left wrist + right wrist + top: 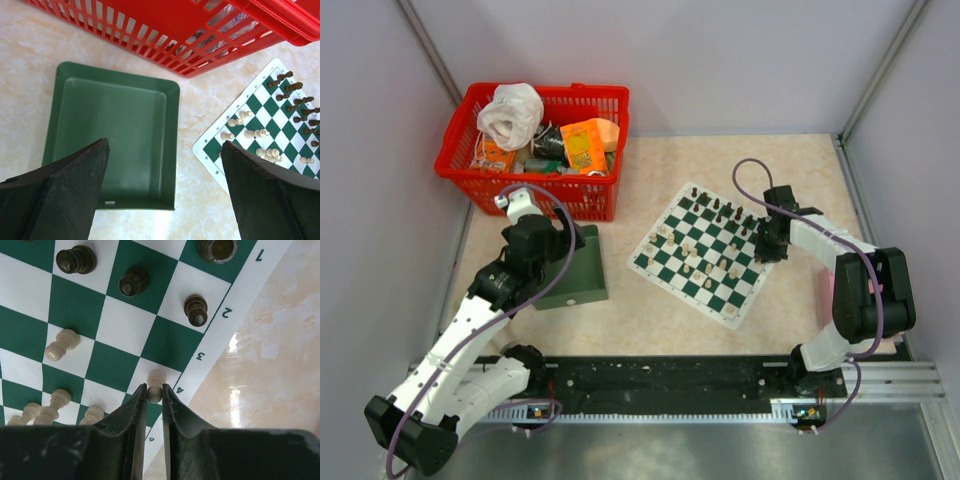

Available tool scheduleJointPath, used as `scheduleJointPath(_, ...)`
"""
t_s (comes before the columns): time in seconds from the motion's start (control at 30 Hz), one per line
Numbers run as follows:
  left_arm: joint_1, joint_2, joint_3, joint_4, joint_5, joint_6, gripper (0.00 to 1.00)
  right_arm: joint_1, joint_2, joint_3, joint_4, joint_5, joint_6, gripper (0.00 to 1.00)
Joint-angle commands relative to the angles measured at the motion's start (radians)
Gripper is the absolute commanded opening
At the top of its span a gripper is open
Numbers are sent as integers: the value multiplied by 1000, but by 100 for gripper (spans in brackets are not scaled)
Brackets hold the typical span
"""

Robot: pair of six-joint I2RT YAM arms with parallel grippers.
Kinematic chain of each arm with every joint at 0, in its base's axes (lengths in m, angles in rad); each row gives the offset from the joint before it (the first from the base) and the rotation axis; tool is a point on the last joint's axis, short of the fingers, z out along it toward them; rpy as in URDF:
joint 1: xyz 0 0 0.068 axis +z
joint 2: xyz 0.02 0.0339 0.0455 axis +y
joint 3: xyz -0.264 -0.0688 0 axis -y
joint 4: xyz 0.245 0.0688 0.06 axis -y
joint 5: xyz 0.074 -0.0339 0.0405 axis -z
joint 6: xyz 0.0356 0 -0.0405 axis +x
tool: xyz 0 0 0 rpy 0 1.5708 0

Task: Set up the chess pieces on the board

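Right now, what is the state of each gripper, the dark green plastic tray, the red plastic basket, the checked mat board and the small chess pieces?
Dark green tray: upright, nothing visible inside.
Left gripper: open, above the tray.
Right gripper: shut on a cream-white pawn.
Red basket: full of mixed items.
Board: lying flat, partly set.
Black pieces: upright near one edge.
Other cream-white pieces: scattered, standing upright.

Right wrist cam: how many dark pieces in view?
4 dark pieces: one by the 1 label, one by the 2, two left of them. Others may be cropped.
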Motion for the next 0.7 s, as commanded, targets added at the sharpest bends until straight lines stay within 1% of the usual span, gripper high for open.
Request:
scheduleJointPath(0.0,6,-18,2,36,-11,-9,99,-12,-44,44,-9,0,-12,14)
scheduleJointPath(0.03,4,-15,4,36,-9,-9,99,-9,-53,44,-17,-3,-12,12)
scheduleJointPath(0.1,4,-13,2,36,-8,-11,99,-9,-79,42,-32,-17,-13,11)
scheduleJointPath(0.23,4,-15,1,36,0,-13,99,2,-166,19,-69,-52,5,12)
scheduleJointPath(0.27,4,-15,1,37,-2,-14,99,11,-192,10,-75,-83,13,12)
scheduleJointPath(0.4,4,-21,-5,43,0,-22,99,54,-274,-44,-97,-124,44,12)
scheduleJointPath(0.67,6,-9,2,57,20,-19,99,175,-298,-137,-123,-102,94,12)
